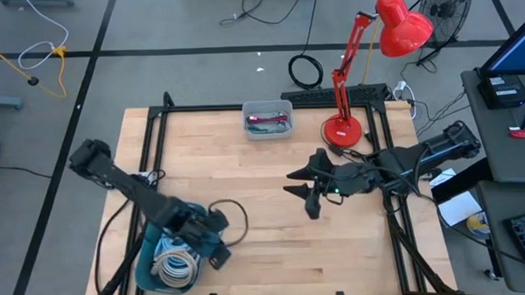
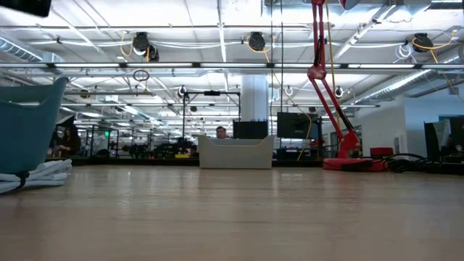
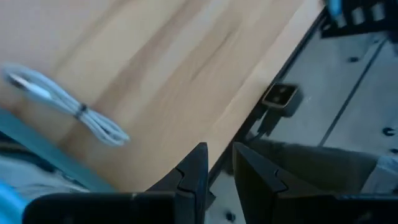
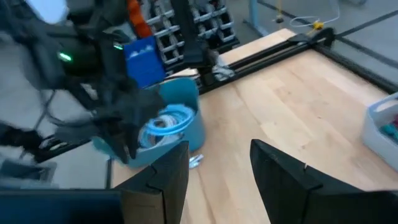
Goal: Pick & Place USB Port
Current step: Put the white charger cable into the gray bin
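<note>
A teal bin [image 1: 153, 269] at the table's near left holds coiled white cables [image 1: 175, 266]. One more bundled white cable [image 3: 62, 107] lies on the wood beside the bin. I cannot pick out a USB port. My left gripper [image 3: 219, 169] hangs over the table next to the bin [image 1: 219, 254]. Its fingers stand a narrow gap apart with nothing between them. My right gripper [image 4: 217, 168] hovers open and empty above the table's middle [image 1: 299, 192], pointing toward the bin.
A small grey tray [image 1: 268, 121] with a pink item stands at the far middle. A red desk lamp [image 1: 342, 129] stands at the far right. A black frame [image 1: 157, 125] runs along the table's edges. Bare wood lies between the two arms.
</note>
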You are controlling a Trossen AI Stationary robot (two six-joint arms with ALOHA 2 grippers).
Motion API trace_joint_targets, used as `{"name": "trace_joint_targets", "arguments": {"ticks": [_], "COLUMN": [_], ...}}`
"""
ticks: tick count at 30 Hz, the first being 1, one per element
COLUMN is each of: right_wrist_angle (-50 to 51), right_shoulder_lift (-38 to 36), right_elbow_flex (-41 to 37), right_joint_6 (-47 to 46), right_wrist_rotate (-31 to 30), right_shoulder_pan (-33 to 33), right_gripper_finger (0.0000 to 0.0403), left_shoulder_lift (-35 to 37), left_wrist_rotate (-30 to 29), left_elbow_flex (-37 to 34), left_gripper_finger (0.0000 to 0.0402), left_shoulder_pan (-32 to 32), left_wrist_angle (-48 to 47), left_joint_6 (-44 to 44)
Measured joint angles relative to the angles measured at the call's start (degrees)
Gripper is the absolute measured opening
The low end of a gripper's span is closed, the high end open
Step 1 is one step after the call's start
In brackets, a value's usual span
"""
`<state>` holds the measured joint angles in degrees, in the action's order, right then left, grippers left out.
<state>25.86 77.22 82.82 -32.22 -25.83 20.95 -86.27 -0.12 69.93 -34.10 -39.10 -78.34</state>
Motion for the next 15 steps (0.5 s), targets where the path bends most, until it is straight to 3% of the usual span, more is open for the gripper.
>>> {"name": "trace_joint_targets", "arguments": {"ticks": [10,12,15], "right_wrist_angle": [5.08,5.57,5.79], "right_shoulder_lift": [-0.20,-0.20,-0.20], "right_elbow_flex": [0.01,0.01,0.01], "right_joint_6": [1.50,1.53,1.63], "right_wrist_rotate": [3.71,3.70,4.88], "right_shoulder_pan": [0.02,0.02,0.02], "right_gripper_finger": [0.0162,0.0162,0.0162], "left_shoulder_lift": [-9.93,-11.29,-12.77], "left_wrist_rotate": [6.31,8.05,8.90], "left_elbow_flex": [0.02,0.56,3.91], "left_gripper_finger": [0.0098,0.0116,0.0141], "left_shoulder_pan": [1.82,2.77,3.87], "left_wrist_angle": [0.26,-0.75,-4.23], "left_joint_6": [-2.27,-0.21,9.63]}}
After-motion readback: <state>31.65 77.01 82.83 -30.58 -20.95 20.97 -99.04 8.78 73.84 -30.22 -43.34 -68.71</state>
